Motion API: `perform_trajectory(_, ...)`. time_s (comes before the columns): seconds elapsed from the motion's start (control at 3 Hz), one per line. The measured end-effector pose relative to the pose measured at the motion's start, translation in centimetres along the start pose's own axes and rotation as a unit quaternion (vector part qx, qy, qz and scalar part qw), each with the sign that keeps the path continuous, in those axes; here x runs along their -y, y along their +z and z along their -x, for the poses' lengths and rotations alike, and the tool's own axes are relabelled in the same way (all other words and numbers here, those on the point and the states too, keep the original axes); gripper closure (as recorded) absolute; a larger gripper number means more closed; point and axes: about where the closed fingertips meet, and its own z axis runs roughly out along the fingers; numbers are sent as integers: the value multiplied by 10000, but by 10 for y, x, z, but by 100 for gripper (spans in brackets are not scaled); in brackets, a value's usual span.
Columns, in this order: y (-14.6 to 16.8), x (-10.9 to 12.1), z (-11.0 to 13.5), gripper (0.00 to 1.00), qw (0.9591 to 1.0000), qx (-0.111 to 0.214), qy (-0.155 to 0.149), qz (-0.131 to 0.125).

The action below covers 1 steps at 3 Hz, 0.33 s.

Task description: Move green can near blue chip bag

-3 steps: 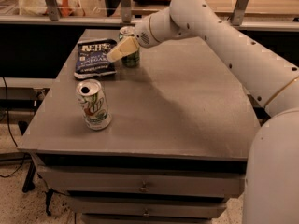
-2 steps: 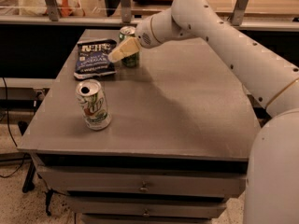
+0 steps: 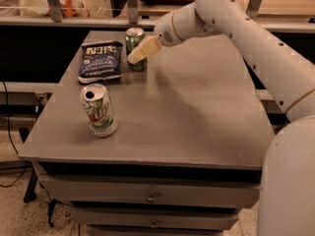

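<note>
The green can (image 3: 134,37) stands upright at the far left of the grey table (image 3: 197,112), right beside the right edge of the blue chip bag (image 3: 101,60), which lies flat. My gripper (image 3: 136,54) is at the can, its pale tip crossing in front of the can's lower half. The white arm reaches in from the right.
A mostly white can with a green-and-red logo (image 3: 99,110) stands upright near the table's front left. Drawers (image 3: 152,196) sit under the table top. A counter with a rail (image 3: 74,19) runs behind the table.
The gripper has shifted slightly to the right at the green can. The can and the bag stay where they were.
</note>
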Motion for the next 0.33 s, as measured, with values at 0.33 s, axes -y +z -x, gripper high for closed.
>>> perform_trajectory(0.33, -19, 13, -17, 0, 9997, -153, -196, 26)
